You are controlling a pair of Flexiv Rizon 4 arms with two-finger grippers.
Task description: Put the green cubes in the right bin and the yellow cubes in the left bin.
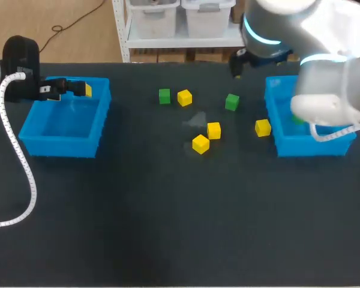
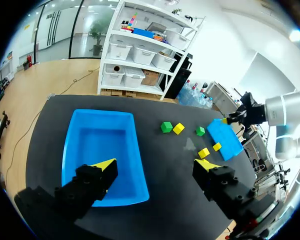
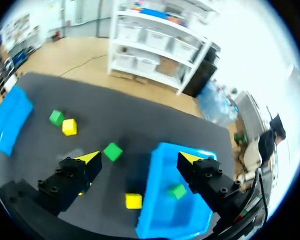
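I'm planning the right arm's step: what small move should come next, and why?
Probably swing the right gripper, open and empty over the right bin, toward the nearest green cube on the table. A sorted green cube already lies in that bin, so this arm looks free, and green cubes remain outside.

no legible text or labels

Wide black matte bench (image 1: pixel 168 228) under even light, one pale patch of glare near its middle
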